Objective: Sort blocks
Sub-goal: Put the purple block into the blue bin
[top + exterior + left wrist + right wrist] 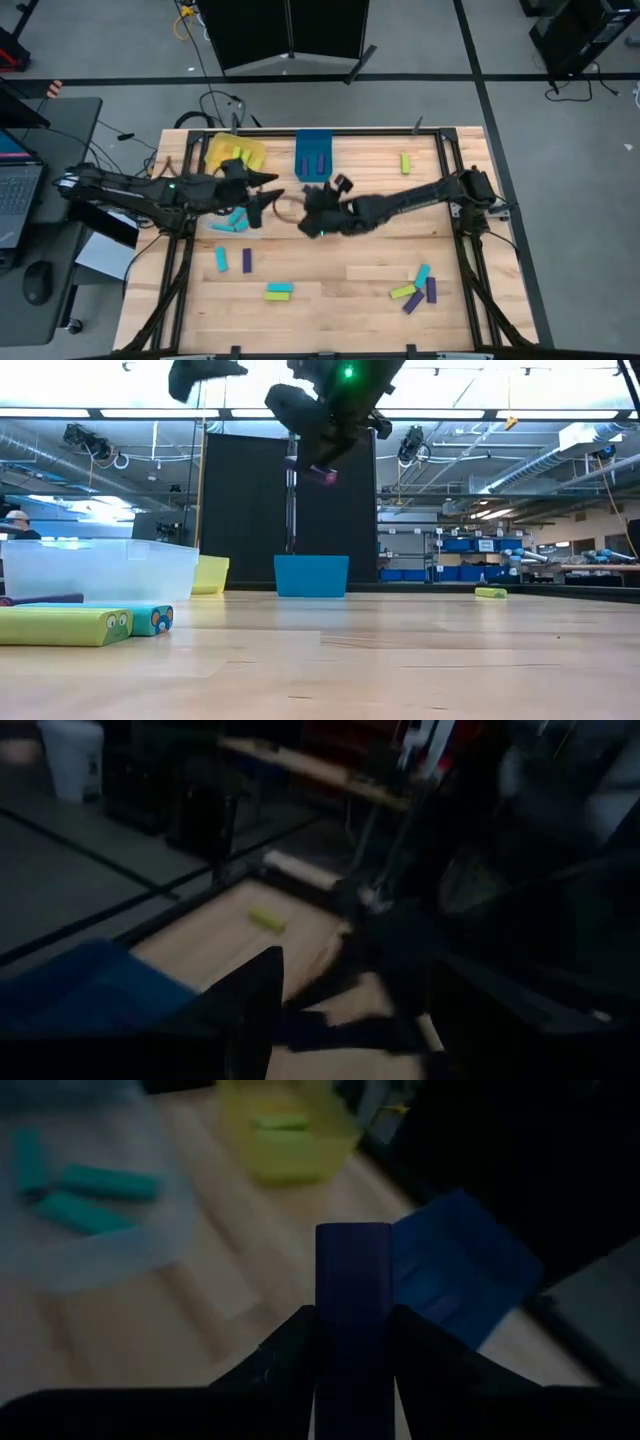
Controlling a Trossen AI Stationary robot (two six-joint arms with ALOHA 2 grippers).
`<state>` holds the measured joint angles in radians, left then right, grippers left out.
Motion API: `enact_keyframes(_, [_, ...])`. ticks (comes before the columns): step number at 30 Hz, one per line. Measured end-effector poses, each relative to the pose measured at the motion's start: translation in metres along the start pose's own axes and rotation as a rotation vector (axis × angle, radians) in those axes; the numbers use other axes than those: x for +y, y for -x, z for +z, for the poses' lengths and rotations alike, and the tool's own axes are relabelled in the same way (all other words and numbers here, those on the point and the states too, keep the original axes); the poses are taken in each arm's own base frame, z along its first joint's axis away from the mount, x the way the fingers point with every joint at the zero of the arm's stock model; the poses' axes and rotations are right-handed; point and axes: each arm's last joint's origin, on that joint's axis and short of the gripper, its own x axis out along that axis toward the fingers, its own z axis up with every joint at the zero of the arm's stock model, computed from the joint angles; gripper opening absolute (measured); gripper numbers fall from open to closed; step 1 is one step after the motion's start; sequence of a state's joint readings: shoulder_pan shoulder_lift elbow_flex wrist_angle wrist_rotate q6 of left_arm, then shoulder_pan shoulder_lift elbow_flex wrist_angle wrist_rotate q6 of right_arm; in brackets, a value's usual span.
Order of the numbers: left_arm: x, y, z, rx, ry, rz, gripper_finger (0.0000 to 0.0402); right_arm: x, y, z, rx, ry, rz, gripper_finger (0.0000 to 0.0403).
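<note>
On the worktop [330,285] seen from above, the left tool [262,196] hangs with its fingers spread and empty near the yellow bin [235,153] at eleven o'clock, over a clear bin [90,1230] that holds teal blocks [235,220]. If it lingers there it could knock the right arm, which reaches in just beside it. Toward twelve o'clock sits the blue bin [313,155], already holding purple blocks. The right tool [352,1345] hovers near the centre, just short of that bin, pinching a purple block [352,1280] that hangs between its fingers. Only the block's upper end looks held, so it may twist or slip, and an early release would drop it on the wood short of the bin. A lone green block [405,162] lies at one o'clock, and a mixed cluster [418,288] waits at four o'clock, with more loose blocks at seven.
</note>
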<state>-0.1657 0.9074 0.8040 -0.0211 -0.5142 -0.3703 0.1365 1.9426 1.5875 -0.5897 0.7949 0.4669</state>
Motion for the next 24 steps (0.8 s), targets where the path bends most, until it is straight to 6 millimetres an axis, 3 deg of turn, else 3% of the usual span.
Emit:
enact_keyframes(6, [0.013,0.038,0.027,-0.138,0.005,-0.027,0.0241,-0.034,-0.036,0.017,0.034,0.029,-0.006,0.012])
enact_keyframes(10, [0.018,0.053,0.035,-0.186,-0.041,-0.063,0.0241,-0.06,-0.065,0.023,0.035,0.022,0.012,0.012])
enact_keyframes(17, [0.013,0.063,0.054,-0.346,0.07,-0.233,0.0241,-0.113,-0.114,0.021,0.041,-0.089,0.084,0.012])
enact_keyframes(24, [0.01,0.069,0.071,-0.537,0.085,-0.275,0.0241,-0.143,-0.132,0.02,0.058,-0.133,0.079,0.012])
